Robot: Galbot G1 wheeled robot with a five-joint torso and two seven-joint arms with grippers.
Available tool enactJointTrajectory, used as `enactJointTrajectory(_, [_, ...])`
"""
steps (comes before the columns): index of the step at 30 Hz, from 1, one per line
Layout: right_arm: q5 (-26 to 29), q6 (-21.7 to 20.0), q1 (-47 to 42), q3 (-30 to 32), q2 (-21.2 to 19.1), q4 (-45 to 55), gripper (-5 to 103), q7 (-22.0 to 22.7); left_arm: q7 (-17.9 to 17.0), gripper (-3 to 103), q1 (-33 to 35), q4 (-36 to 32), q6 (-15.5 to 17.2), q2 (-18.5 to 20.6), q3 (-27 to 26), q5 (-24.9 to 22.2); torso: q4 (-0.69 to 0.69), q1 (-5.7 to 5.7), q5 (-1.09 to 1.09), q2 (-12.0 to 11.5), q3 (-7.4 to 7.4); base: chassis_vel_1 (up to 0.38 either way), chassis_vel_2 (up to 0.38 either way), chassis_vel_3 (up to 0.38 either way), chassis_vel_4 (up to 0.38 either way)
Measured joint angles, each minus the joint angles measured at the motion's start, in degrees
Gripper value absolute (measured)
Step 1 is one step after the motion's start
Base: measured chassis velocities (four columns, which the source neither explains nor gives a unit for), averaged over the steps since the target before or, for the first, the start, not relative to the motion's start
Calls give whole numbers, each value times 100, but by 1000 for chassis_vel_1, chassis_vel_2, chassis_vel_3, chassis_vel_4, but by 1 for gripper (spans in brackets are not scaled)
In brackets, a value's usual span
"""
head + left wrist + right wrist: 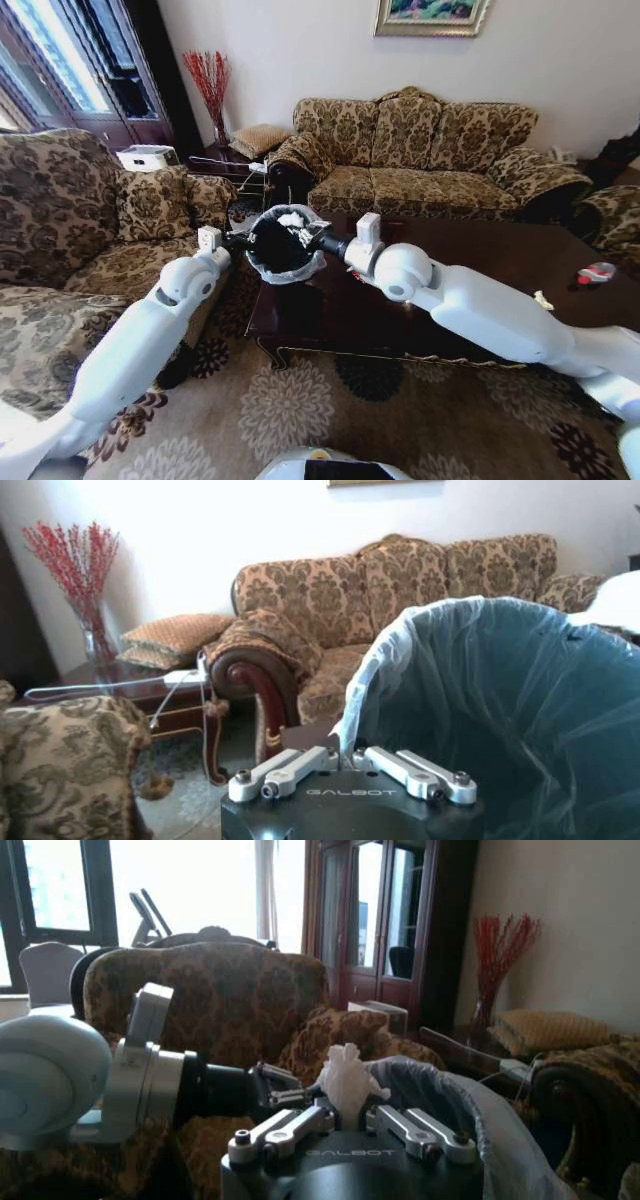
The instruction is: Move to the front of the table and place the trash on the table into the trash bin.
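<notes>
While both end effectors read "GALBOT", left (347,759) grips bin (282,245) rim; right (350,1111) clasps paper (347,1074) over it.

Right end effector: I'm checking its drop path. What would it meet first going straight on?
Probably the left end effector gripping the trash bin rim's far side. The right end effector, holding crumpled white paper, points across the opening; depth is unclear.

Daylight pours in from the windows (60,50) at far left, blown out to white. The glossy tabletop (480,270) carries soft reflections. The head view bends at its edges.
</notes>
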Motion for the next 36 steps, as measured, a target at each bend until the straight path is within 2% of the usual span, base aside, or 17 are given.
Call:
enactJointTrajectory(4, [122,-64,146,6,400,-331,28,212,-2,2,47,-173,39,21,-27,-23,-2,0,0,0,0,0,0,0,0])
enactJointTrajectory(5, [122,-64,146,6,400,-331,28,212,-2,2,47,-173,39,21,-27,-23,-2,0,0,0,0,0,0,0,0])
enactJointTrajectory(7, [182,-123,211,18,572,-460,39,267,-11,2,76,-233,60,20,-20,-27,-3,0,2,0,0,0,0,0,0])
enactJointTrajectory(9, [191,-141,229,13,611,-475,39,289,-11,2,89,-248,64,20,-20,-28,-3,0,1,0,0,0,0,0,0])
enactJointTrajectory(12, [219,-193,255,3,633,-437,56,334,-12,2,136,-273,64,44,-33,-31,-2,0,0,0,0,0,0,0,0])
enactJointTrajectory(13, [219,-193,255,3,633,-437,56,334,-12,2,136,-273,64,44,-33,-31,-2,0,0,0,0,0,0,0,0])
enactJointTrajectory(15, [219,-190,258,-22,601,-408,66,381,-13,2,179,-289,63,54,-64,-31,-2,0,1,0,0,0,0,0,0])
enactJointTrajectory(17, [216,-186,258,-29,589,-408,66,399,-13,2,197,-299,60,55,-74,-31,-2,0,1,0,0,0,0,0,0])
enactJointTrajectory(20, [203,-144,266,-35,562,-434,83,422,-11,2,267,-346,51,66,-98,-33,-3,0,1,0,0,0,0,0,0])
enactJointTrajectory(21, [203,-144,266,-35,562,-434,83,422,-11,2,267,-346,51,66,-98,-33,-3,0,1,0,0,0,0,0,0])
enactJointTrajectory(24, [203,-80,267,21,551,-452,97,435,-10,2,282,-381,51,74,-112,-36,-1,0,1,0,0,0,0,0,0])
enactJointTrajectory(28, [198,72,261,100,532,-438,100,449,-9,2,283,-392,50,83,-118,-41,-2,0,1,0,0,0,0,0,0])
enactJointTrajectory(31, [195,232,233,297,431,-321,100,637,-9,2,282,-346,50,84,-124,-43,-1,0,2,0,0,0,0,0,0])
enactJointTrajectory(33, [202,243,125,590,161,-203,100,779,-18,2,287,-242,45,55,-135,-36,0,0,1,0,0,0,0,0,0])
enactJointTrajectory(34, [202,243,125,590,161,-203,100,779,-18,2,287,-242,45,55,-135,-36,0,0,1,0,0,0,0,0,0])
enactJointTrajectory(36, [109,174,-294,1032,-314,-155,100,776,-22,2,284,-122,-1,3,-142,75,-1,0,1,1,-1,0,0,0,0])
